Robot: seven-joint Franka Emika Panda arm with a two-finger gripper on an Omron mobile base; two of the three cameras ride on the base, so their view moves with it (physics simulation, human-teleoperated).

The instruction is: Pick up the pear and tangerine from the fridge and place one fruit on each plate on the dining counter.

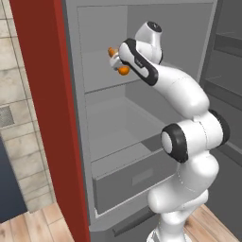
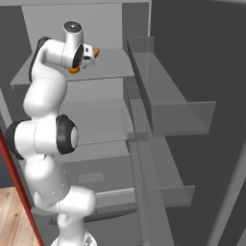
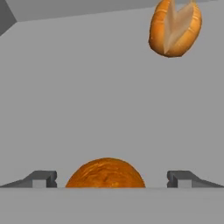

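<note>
Tangerine (round, no long axis)

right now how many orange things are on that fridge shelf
2: the tangerine sits between the open pincer fingertips, and an orange-brown pastry lies farther back on the shelf. The arm may hide others.

Flat even rendered light, soft faint shadows, no glare, slightly soft, low-resolution pictures

My arm rises from the lower right of the left base view, bends at the elbow mid-frame and stretches toward the upper centre. My claw has its jaws spread wide, the two dark fingertips well apart at the bottom of the hand view, gripping nothing.
</note>
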